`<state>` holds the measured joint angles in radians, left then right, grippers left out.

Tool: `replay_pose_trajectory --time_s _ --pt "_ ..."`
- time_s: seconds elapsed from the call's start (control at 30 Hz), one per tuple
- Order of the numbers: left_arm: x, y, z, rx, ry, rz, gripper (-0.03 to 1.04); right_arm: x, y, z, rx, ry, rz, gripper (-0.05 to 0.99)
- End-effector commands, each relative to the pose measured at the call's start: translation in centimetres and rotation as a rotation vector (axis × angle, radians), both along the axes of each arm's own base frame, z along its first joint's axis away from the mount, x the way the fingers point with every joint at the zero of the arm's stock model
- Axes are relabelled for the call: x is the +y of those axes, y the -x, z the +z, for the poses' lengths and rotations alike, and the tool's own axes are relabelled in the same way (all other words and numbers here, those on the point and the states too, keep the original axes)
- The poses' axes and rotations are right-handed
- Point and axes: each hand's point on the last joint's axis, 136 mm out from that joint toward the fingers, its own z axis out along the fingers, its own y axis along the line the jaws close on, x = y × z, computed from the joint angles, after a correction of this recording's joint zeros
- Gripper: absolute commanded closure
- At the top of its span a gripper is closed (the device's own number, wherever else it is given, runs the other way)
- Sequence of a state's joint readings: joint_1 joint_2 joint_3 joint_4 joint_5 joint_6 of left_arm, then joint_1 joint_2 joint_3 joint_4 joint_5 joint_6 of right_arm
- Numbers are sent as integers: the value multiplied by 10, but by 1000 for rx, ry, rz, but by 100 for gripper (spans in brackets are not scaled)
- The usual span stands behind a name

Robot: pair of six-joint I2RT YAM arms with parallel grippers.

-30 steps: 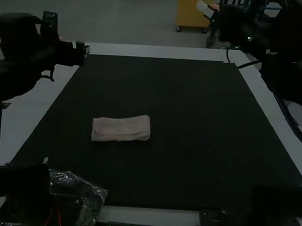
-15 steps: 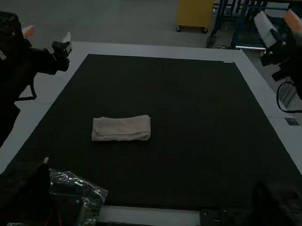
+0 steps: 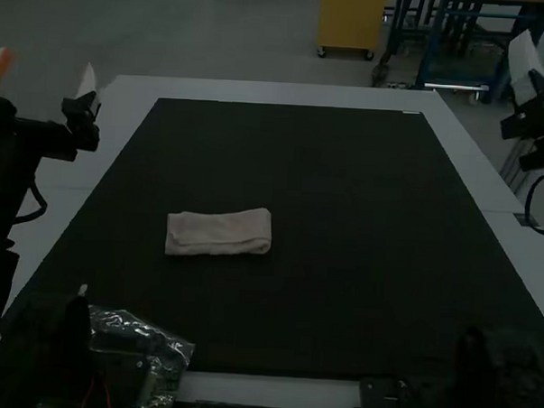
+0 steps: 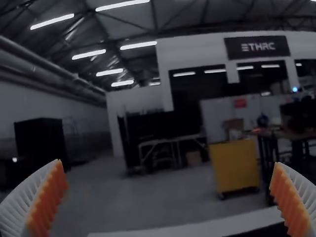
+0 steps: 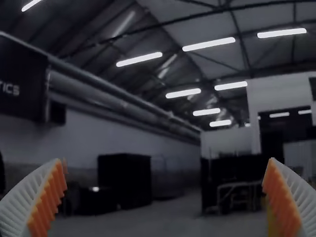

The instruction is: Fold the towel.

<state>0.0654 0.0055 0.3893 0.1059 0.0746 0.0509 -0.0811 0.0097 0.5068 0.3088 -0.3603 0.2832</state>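
The pale towel lies on the dark mat, left of its middle, folded into a narrow flat strip with a fold edge along its near side. My left gripper is raised beyond the mat's left edge, away from the towel. At the far right, my right gripper is held up outside the mat. In the left wrist view the left gripper is open, its orange pads wide apart. The right wrist view has the right gripper open too, with nothing between its pads.
A dark mat covers most of the white table. Crumpled clear plastic lies at the near left corner beside some dark equipment. A black cable loops from the right arm over the table's right edge.
Both arms have swung outward, the left one toward the left and the right one toward the right, away from the mat. The towel has stayed where it was.
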Motion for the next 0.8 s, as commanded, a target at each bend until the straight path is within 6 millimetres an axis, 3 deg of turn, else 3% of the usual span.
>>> replay_pose_trajectory --time_s 0.0,0.17,0.33,0.43,0.5,0.6,0.7,0.77 --pt "0 0 0 -34 -95 53 4 -13 -14 -14 -17 35 -125 2" --pt "-6 -17 -30 -51 -117 18 4 -15 -59 -79 146 85 -141 2" --pt "14 -33 -69 -14 -29 90 4 -8 -78 -121 205 179 -139 2" --pt "15 -41 -91 12 -27 89 4 -32 -95 -148 265 125 -254 2" --pt "16 -53 -117 126 -9 83 4 -39 -103 -167 311 108 -288 2" --pt "16 -60 -139 218 4 76 4 -54 -112 -196 376 117 -380 2" --pt "16 -64 -158 298 7 71 4 -60 -121 -244 550 197 -422 2" --pt "16 -67 -172 358 10 71 4 -60 -122 -260 613 215 -420 2"
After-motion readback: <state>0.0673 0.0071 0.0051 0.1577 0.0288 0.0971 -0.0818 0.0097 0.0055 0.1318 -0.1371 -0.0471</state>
